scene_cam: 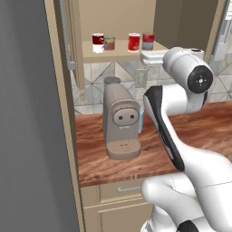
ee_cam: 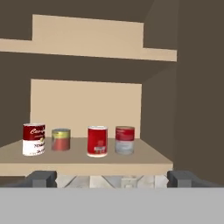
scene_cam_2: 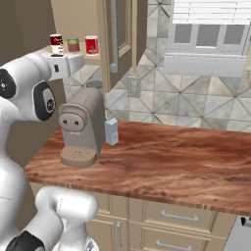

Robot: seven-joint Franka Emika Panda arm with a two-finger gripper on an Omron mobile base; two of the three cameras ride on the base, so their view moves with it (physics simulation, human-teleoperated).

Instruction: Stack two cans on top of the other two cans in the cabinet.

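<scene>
A: Status? 
B: All four cans side by side on the cabinet (ee_cam: pixel 87 162) shelf, none stacked. Your end effector (ee_cam: pixel 112 178) is wide open, empty, short of them.
A: Next?
B: Reach in, grab the bright red can (ee_cam: pixel 97 141).

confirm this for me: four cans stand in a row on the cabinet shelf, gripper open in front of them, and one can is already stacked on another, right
Not quite. No can is stacked yet: the hand view shows the dark red can, yellow-label can, bright red can and red-banded grey can all standing on the cabinet shelf. The gripper is open.
</scene>
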